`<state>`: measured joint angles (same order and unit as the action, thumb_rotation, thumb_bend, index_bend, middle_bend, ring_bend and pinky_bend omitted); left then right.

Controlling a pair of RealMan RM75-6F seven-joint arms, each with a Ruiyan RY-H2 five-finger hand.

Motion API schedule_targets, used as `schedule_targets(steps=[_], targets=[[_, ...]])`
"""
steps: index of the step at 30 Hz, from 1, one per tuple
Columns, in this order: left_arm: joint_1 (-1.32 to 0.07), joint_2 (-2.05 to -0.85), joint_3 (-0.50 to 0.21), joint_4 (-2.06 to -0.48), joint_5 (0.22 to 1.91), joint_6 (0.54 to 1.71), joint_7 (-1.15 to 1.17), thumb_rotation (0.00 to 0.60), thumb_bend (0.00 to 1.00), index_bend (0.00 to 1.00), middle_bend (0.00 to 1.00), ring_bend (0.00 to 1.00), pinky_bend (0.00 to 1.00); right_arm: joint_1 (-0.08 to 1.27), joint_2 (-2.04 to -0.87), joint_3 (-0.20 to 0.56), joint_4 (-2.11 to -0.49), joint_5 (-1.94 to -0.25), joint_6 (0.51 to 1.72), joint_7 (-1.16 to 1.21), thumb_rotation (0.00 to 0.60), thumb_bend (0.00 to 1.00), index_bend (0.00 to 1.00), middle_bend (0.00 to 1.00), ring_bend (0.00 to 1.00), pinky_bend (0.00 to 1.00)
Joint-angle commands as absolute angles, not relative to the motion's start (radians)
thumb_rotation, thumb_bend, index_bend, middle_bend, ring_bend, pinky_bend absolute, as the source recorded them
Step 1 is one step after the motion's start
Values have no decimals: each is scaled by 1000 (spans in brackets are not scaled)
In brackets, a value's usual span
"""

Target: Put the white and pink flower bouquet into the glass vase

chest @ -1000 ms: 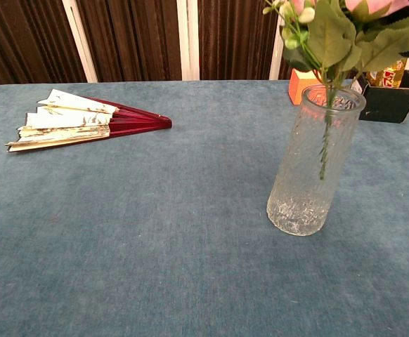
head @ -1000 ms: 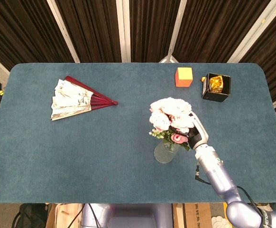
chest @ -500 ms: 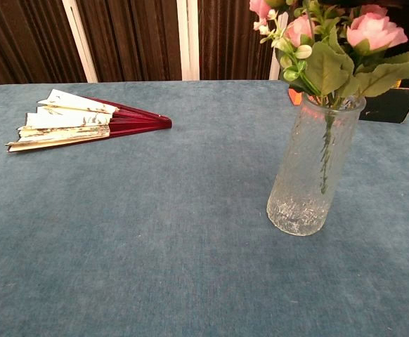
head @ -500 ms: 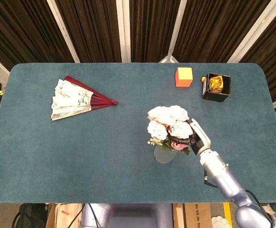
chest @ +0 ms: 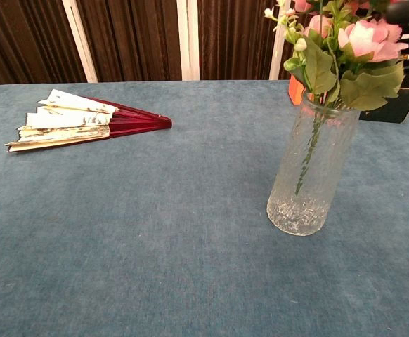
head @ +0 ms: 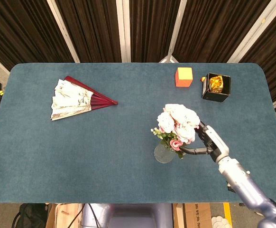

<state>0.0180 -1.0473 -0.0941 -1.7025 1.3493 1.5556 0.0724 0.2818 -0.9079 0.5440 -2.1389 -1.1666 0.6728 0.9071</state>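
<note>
The white and pink flower bouquet [head: 178, 124] stands with its stems inside the glass vase [head: 164, 154] and leans to the right. In the chest view the blooms and leaves [chest: 345, 49] sit above the rim of the vase [chest: 306, 175], and a green stem shows through the glass. My right hand [head: 209, 142] is just right of the bouquet with its fingers spread; one fingertip [head: 184, 150] reaches toward the lowest pink bloom, and nothing is gripped. The left hand is out of both views but for a dark fingertip at the left edge of the head view.
A folded paper fan [head: 76, 99] lies at the far left, high in the chest view [chest: 78, 119]. An orange cube [head: 184, 77] and a black box [head: 217, 87] with a gold object stand at the back right of the blue table [head: 105, 156].
The bouquet went down into the vase. My right hand then let go, spread its fingers and drew back to the right, and the bouquet tipped rightward.
</note>
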Motion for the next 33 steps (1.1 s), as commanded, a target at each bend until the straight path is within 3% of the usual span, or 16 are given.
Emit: schedule_targets(steps=[1,7,10,13,16,20,21,24,33], targets=[[18,-1047,-94,-1702,1350,1556,71,600,250,117,0,0,30,215,-839,530,-2152,-1263,687,986,600,171,119,80,18,0],[22,-1042,-88,-1706,1361,1558,61,600,249,117,0,0,30,101,-759,452,-2079,-1423,813,1017,600,170,120,80,23,0],[26,-1038,-88,-1708,1362,1564,51,600,249,117,0,0,30,63,-747,414,-2046,-1482,866,1055,600,170,186,107,42,0],[31,-1035,-88,-1708,1365,1571,41,600,249,117,0,0,30,3,-762,356,-1967,-1619,1004,1028,600,170,214,117,57,0],[33,-1033,-86,-1708,1370,1574,35,600,249,117,0,0,30,-48,-847,308,-1858,-1702,1171,789,600,170,214,117,62,0],[33,-1032,-83,-1708,1377,1573,32,600,250,117,0,0,30,-79,-963,268,-1771,-1723,1280,397,600,170,214,117,52,0],[34,-1031,-82,-1708,1379,1575,31,600,250,117,0,0,30,-78,-987,231,-1733,-1760,1269,271,600,170,209,116,35,0],[36,-1030,-84,-1707,1377,1578,28,600,250,117,0,0,30,-72,-1020,194,-1714,-1777,1279,178,600,171,195,96,0,0],[35,-1030,-81,-1709,1380,1574,33,600,249,117,0,0,30,-85,-1101,177,-1725,-1751,1374,-167,600,170,194,70,0,0]])
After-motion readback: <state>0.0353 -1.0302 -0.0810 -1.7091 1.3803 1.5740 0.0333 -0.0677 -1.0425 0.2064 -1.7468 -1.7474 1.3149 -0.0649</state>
